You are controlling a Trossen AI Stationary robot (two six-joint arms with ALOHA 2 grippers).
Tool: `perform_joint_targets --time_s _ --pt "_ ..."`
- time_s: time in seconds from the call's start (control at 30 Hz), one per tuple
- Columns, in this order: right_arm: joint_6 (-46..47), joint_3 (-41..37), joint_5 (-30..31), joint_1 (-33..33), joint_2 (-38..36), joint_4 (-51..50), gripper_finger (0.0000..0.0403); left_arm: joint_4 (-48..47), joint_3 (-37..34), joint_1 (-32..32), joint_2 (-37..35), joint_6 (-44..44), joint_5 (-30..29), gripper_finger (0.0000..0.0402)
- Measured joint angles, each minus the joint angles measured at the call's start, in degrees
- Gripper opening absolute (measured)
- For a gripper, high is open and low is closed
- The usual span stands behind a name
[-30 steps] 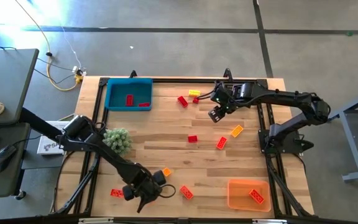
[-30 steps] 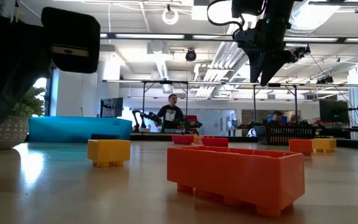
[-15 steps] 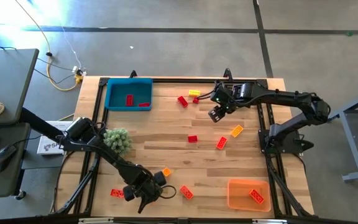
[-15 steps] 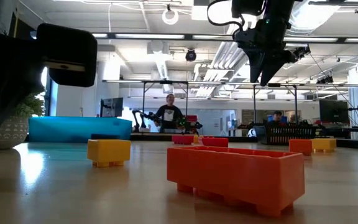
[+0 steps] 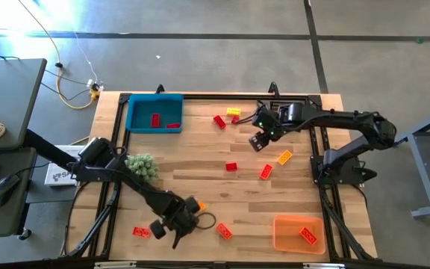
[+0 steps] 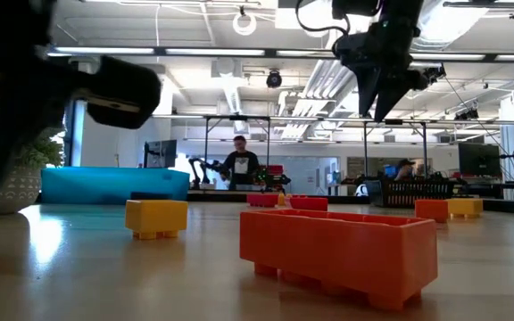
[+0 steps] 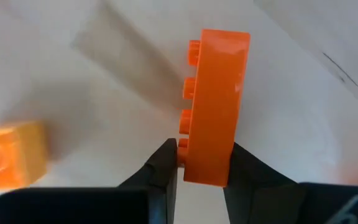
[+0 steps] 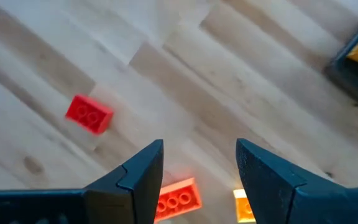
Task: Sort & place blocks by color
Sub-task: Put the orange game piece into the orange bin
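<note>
The left hand [image 5: 179, 226] hangs over the near edge of the wooden counter [image 5: 200, 161], its fingers [image 7: 164, 167] closed on a long orange studded plastic brick [image 7: 215, 106] pinched only at one end. Because most of the brick projects beyond the fingers, a quick swing could pivot it loose and drop it among the loose bricks at this edge: a small orange-yellow brick [image 7: 10, 154] just beside it, an orange brick [image 5: 223, 232] and a red one [image 5: 140, 232].

The translucent orange bin [image 5: 298, 233], near the near right corner and already holding one orange brick [image 5: 308, 236], is the likely destination by judgement; a tilted release could catch its wall.

The right hand [image 5: 259, 142] hovers empty with its fingers [image 8: 137, 171] partly open, toward the far right of the counter, above a red brick [image 8: 89, 114] and an orange brick [image 8: 178, 199]. Descending between the two could nudge one aside.

The blue bin [image 5: 154, 113] at the far left corner holds two red bricks.
</note>
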Motion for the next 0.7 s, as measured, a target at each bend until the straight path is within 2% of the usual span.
perform_joint_targets --time_s 0.17,0.47,0.7 --pt "2.5 0.0 -0.2 4.1 0.0 0.2 0.0189 -0.4 0.0 3.2 -3.3 -3.0 -0.4 0.0066" --pt "7.8 0.0 -2.4 12.6 0.0 2.1 0.0189 -1.2 0.0 9.3 -10.7 -5.7 -5.4 0.0066" --pt "9.7 0.0 -2.4 18.7 0.0 9.2 0.0188 1.1 0.0 14.8 -15.4 -12.1 -10.4 0.0066"
